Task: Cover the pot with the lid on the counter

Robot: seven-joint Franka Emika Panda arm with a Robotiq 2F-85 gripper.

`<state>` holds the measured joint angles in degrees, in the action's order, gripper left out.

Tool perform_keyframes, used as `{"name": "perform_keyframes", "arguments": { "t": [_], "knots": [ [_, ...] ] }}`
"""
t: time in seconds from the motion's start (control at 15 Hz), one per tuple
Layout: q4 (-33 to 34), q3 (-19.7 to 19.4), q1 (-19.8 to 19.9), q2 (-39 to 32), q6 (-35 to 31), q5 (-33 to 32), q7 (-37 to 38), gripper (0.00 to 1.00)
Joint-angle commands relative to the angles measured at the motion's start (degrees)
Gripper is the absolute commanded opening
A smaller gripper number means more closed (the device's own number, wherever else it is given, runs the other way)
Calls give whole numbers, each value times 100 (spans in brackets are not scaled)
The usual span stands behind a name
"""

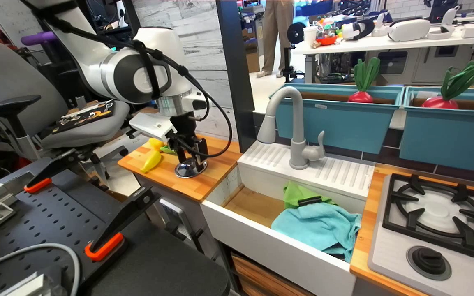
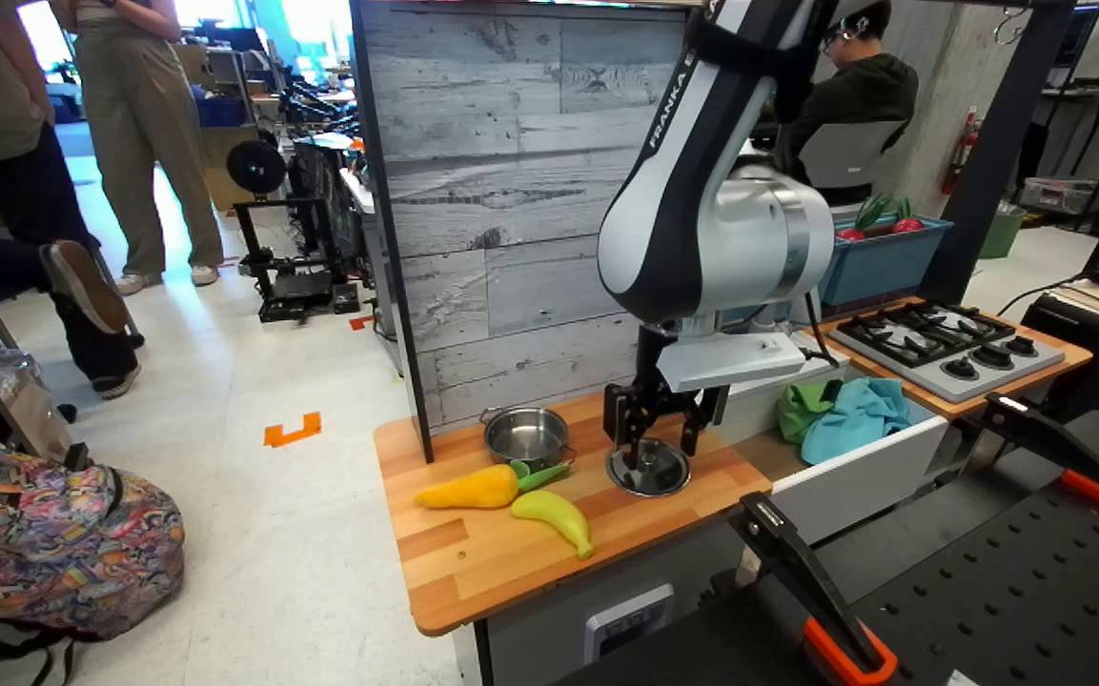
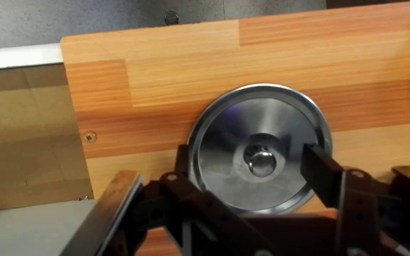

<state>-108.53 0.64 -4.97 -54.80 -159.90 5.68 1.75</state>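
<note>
The lid (image 1: pixel 184 169) is a shiny round metal disc with a centre knob. It lies flat on the wooden counter (image 2: pixel 482 581) near the sink, and it shows in both exterior views (image 2: pixel 665 483) and in the wrist view (image 3: pixel 226 121). The pot (image 2: pixel 525 436) is a small metal pot with side handles, uncovered, near the grey panel in an exterior view. It is out of the wrist view. My gripper (image 2: pixel 661 452) is open and points down over the lid. In the wrist view my gripper (image 3: pixel 245 153) has its fingers spread on either side of the knob, not touching it.
A yellow banana (image 2: pixel 554 519) and an orange-yellow carrot (image 2: pixel 471 488) with green leaves lie on the counter by the pot. The grey plank panel (image 2: pixel 530 286) stands behind. A white sink (image 1: pixel 278 259) with a teal cloth (image 1: pixel 315 224) and a faucet (image 1: pixel 297 131) adjoins the counter.
</note>
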Motion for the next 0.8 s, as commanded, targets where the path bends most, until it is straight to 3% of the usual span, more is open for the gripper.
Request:
{"name": "perform_keyframes", "arguments": {
  "t": [0.0, 0.47, 0.73],
  "knots": [
    [-38, -171, -202, -16, -122, -192, 226, 49],
    [-105, -131, -152, 132, -135, -189, 183, 0],
    [-230, -62, -117, 351, -215, -164, 147, 5]
  ]
}}
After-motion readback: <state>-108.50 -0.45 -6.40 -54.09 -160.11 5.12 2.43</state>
